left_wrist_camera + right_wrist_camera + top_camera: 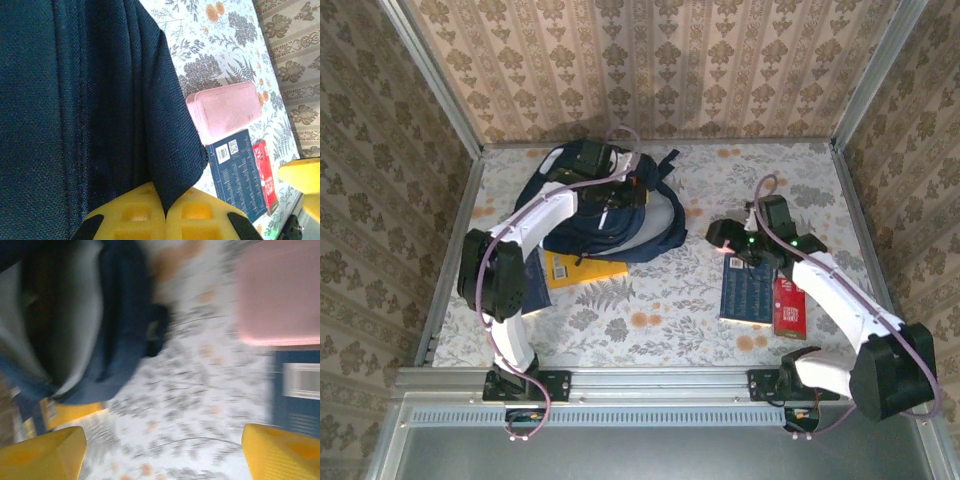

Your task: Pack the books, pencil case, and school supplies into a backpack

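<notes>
Left hand (165,214): closed, with a fold of the navy backpack (75,100) pinched between its yellow fingers (131,220).

Right hand (162,455): open, fingers wide apart and holding nothing, over the floral tabletop (200,390). The wrist view is blurred.

Items noted:
- The backpack lies in the upper centre-left of the overhead frame.
- A yellow book (582,270) lies at its lower edge.
- A second navy book (532,280) lies left of the yellow one, partly under the left arm.
- The pink oblong box (225,107) is by the right hand, right of centre.
- A navy book (748,292) lies just below the box.
- A small red pack (789,306) lies alongside the book's right edge.
</notes>
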You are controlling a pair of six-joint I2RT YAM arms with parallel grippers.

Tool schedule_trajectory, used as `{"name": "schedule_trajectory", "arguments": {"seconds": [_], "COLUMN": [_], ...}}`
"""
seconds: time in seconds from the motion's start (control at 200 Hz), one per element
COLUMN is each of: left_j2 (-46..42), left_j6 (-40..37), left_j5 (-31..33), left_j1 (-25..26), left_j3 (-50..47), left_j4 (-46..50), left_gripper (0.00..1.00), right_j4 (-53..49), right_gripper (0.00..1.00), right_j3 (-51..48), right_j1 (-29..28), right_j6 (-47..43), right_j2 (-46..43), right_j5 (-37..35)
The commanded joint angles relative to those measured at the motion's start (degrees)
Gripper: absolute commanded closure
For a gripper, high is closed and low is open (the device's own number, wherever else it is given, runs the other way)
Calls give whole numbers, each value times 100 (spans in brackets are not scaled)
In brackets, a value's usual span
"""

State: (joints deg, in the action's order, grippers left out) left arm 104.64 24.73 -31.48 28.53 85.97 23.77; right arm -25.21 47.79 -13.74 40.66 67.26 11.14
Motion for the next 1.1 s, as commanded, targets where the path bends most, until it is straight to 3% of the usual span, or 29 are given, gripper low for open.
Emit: {"name": "schedule_trajectory", "arguments": {"seconds": [0.0, 0.2, 0.5, 0.585, 0.83, 1.095], "left_j2": [-38, -49, -67, -49, -136, -36], "left_j6": [121, 62, 49, 20, -191, -232], "left_j5": [3, 78, 41, 101, 348, 398], "left_j1": [81, 126, 117, 117, 196, 196], "left_j3": [-10, 6, 16, 16, 110, 129], "left_j4": [-178, -74, -65, -23, 200, 271], "left_gripper": [95, 92, 93, 92, 89, 88], "right_j4": [-1508, -2544, -1177, -1061, -249, -919], "right_gripper": [18, 19, 20, 20, 22, 22], "right_j3": [73, 173, -426, -455, -637, -398], "right_j1": [182, 394, 620, 620, 493, 383], "right_j6": [184, 780, -15, -38, -28, -340], "right_j2": [-100, 555, 1191, 1423, 1795, 1499], "right_j5": [-1846, -3035, -994, -779, 812, -119]}}
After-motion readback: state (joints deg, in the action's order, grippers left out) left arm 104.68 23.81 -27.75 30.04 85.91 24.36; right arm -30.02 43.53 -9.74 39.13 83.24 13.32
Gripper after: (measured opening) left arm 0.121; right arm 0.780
